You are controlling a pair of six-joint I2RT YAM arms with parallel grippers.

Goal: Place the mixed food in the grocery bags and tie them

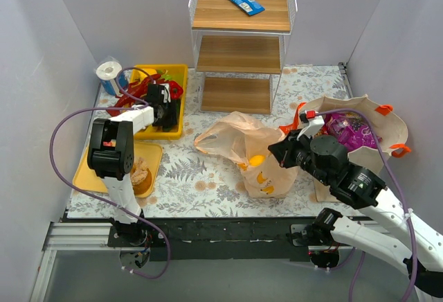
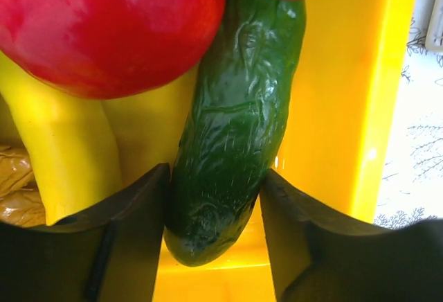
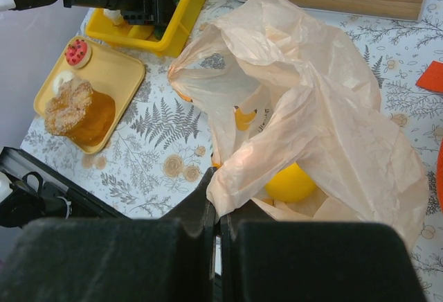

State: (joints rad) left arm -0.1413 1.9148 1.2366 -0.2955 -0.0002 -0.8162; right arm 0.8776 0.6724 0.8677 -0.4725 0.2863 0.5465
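My left jaws squeeze the cucumber [image 2: 235, 143] near its blunt end, looks stiff and slick, right jaws pinch the floppy peach bag [image 3: 311, 108].

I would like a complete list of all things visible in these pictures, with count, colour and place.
shelf rack: one, wood and white wire, back centre
packet: one, blue, top shelf
paper roll: one, white, back left
bin: one, yellow, left
cucumber: one, dark green, in bin
plastic bag: one, peach, centre
tote: one, beige, right
purple packets: inside tote
tray: one, yellow, near left
pastries: brown, on tray
left tool: black, closed on cucumber
right tool: black, pinching plastic bag
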